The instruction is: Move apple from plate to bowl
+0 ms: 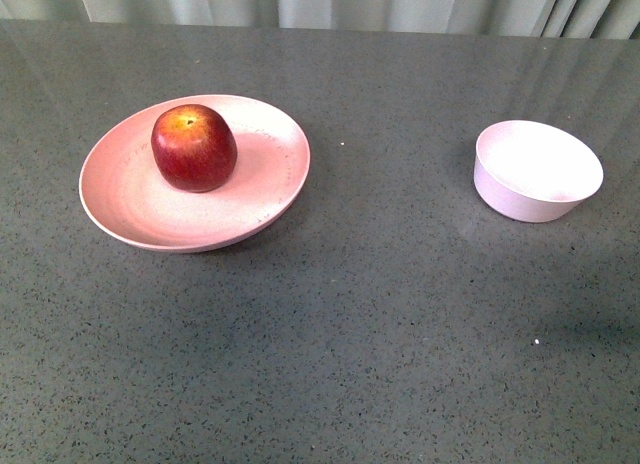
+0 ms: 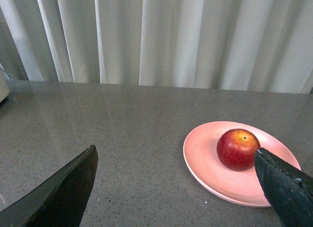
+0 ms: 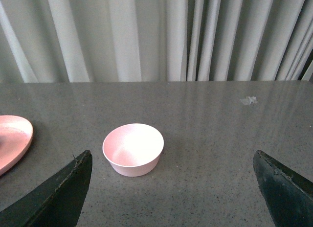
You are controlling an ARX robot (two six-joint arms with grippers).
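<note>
The deep-red apple (image 1: 194, 147) sits upright on the wide pink plate (image 1: 120, 199) at the table's left. The small pale bowl (image 1: 538, 170) stands empty at the right. Neither arm shows in the front view. In the left wrist view the apple (image 2: 237, 148) rests on the plate (image 2: 205, 163), ahead of my open left gripper (image 2: 176, 188) and close to one dark finger (image 2: 286, 188). In the right wrist view the bowl (image 3: 133, 149) lies ahead of my open right gripper (image 3: 172, 188), nothing between its fingers, with the plate's edge (image 3: 12, 141) at one side.
The grey speckled table (image 1: 380, 314) stretches between plate and bowl. A pale curtain (image 1: 300, 4) hangs behind the table's far edge. A small crumpled clear scrap (image 3: 248, 101) lies on the table beyond the bowl.
</note>
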